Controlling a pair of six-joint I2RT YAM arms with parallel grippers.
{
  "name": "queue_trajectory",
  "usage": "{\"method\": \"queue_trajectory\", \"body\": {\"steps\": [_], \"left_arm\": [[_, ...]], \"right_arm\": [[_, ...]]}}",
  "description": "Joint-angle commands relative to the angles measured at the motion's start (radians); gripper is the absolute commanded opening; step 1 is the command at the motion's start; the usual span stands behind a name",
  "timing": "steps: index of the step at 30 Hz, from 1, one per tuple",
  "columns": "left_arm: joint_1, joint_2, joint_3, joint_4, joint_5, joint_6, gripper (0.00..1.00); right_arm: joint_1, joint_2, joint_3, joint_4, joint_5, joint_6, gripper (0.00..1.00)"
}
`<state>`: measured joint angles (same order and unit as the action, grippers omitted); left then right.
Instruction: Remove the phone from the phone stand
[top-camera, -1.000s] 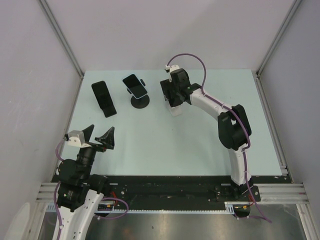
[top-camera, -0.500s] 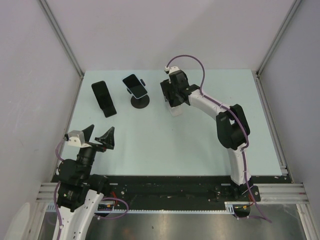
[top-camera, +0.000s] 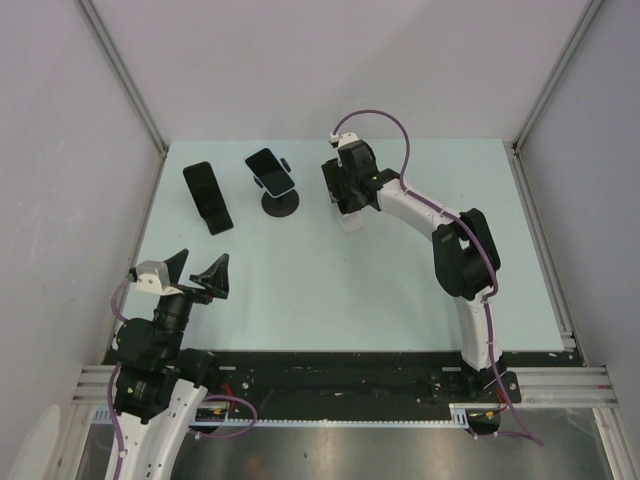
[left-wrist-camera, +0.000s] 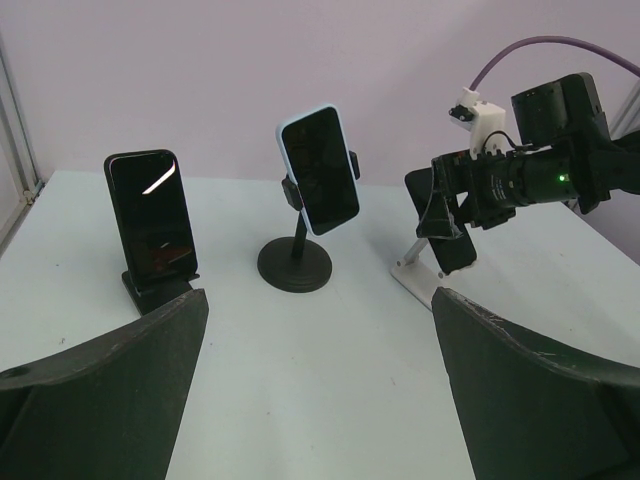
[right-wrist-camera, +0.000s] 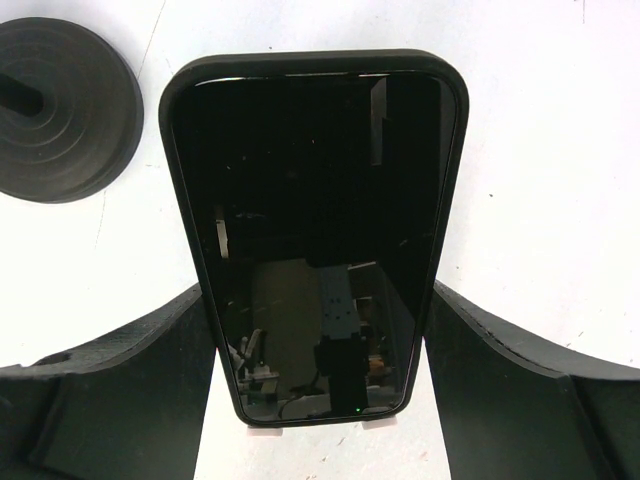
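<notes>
A black phone leans on a low white phone stand right of the table's middle, near the back. My right gripper straddles it from above, one finger against each long edge, so it is shut on the phone. From the top view the right gripper hides most of the phone, and only the stand's foot shows. In the left wrist view the phone sits at the right gripper's fingertips. My left gripper hovers open at the near left, nothing between its fingers.
A blue-cased phone sits clamped on a black round-based stand just left of the right gripper; its base lies close to the black phone. Further left, another black phone leans on a black stand. Grey walls enclose the table.
The right gripper's jaws have narrowed onto the phone's sides and the wrist has dipped slightly. The left arm has not moved.
</notes>
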<state>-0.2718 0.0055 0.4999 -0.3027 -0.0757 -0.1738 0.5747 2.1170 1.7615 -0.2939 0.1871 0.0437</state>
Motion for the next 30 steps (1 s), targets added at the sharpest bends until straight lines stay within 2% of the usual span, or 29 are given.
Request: {"method": "queue_trajectory", "body": {"steps": [1,18,23,30], "left_arm": [[0.008,-0.045,0.039,0.007,-0.001,0.013,1.00],[0.005,-0.073,0.039,0.005,0.004,0.008,1.00],[0.002,-0.094,0.039,0.004,-0.013,0.004,1.00],[-0.021,-0.128,0.039,-0.001,-0.033,0.000,1.00]], "right_arm": [[0.014,-0.077,-0.002,0.027,-0.021,0.002,0.21],[0.030,-0.164,-0.002,0.049,-0.034,-0.011,0.20],[0.011,-0.215,-0.010,-0.028,0.000,-0.041,0.20],[-0.087,-0.313,-0.082,-0.146,0.003,-0.096,0.18]]}}
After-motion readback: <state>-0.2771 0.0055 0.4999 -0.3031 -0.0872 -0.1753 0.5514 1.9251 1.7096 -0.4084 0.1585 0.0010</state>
